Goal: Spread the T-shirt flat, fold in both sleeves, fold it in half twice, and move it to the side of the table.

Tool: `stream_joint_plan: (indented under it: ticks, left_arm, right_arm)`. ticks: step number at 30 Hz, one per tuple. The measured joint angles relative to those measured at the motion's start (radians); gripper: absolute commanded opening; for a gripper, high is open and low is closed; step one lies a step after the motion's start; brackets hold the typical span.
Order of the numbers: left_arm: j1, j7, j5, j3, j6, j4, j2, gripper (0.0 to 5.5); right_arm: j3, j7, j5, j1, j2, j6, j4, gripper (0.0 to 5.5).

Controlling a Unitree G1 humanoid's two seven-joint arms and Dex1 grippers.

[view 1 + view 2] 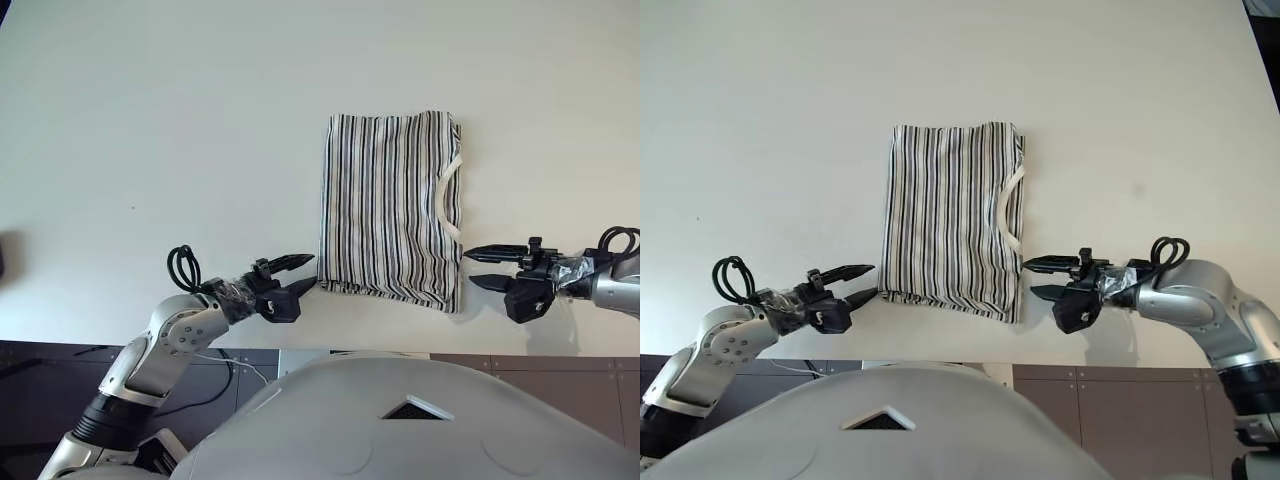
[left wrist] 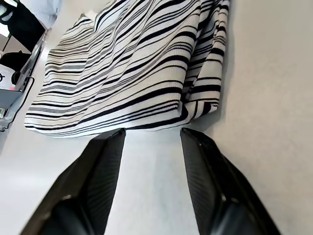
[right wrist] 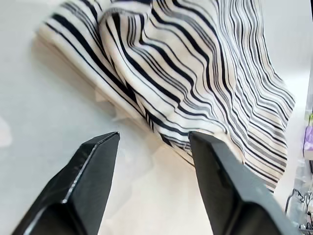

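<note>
Presently, you have the folded striped T-shirt [image 1: 392, 205] lying flat on the table [image 1: 150, 120]. Your left gripper [image 1: 313, 270] sits just beside its near left corner, fingers spread, holding nothing. Your right gripper [image 1: 468, 267] sits just beside the near right corner, likewise spread and empty.

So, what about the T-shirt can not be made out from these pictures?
- Sleeves: the T-shirt hides them under its top layer in the eye views.
- Layer count: stacked edges in the left wrist view are too bunched to count.
- Shirt's far end: cut off by the picture's edge in both wrist views.
- Contact: whether the left gripper or right gripper touches the cloth is unclear.
</note>
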Motion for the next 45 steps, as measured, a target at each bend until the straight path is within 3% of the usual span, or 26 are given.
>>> stream_joint_plan:
  ticks: [3,9,19,26,31,37,45]
  left_arm:
    - [-0.031,0.008,0.02,-0.01,-0.056,0.029,0.009,2.94]
    - [-0.128,0.0,0.043,-0.018,-0.169,0.103,0.087,2.94]
    - [-0.271,-0.018,0.066,-0.128,-0.289,0.19,0.087,2.94]
    - [-0.281,0.002,0.066,-0.137,-0.355,0.253,0.098,1.78]
    - [-0.286,0.006,0.064,-0.14,-0.401,0.304,0.11,0.91]
    - [-0.315,-0.003,0.06,-0.145,-0.416,0.315,0.125,0.26]
    - [-0.326,-0.004,0.058,-0.146,-0.416,0.316,0.125,0.1]
  right_arm:
    - [0.032,0.008,0.031,0.014,-0.007,-0.008,-0.037,3.68]
    - [0.055,0.012,0.043,0.051,-0.006,0.045,-0.095,3.68]
    - [0.092,-0.007,0.048,0.025,0.01,0.063,-0.071,3.68]
    - [0.119,-0.019,0.048,-0.004,0.011,0.024,-0.035,3.73]
    - [0.134,-0.04,0.027,-0.004,0.021,0.001,-0.019,2.68]
    - [0.171,-0.066,-0.008,-0.028,0.055,-0.027,0.008,1.46]
    - [0.192,-0.073,-0.024,-0.036,0.063,-0.043,0.034,0.13]
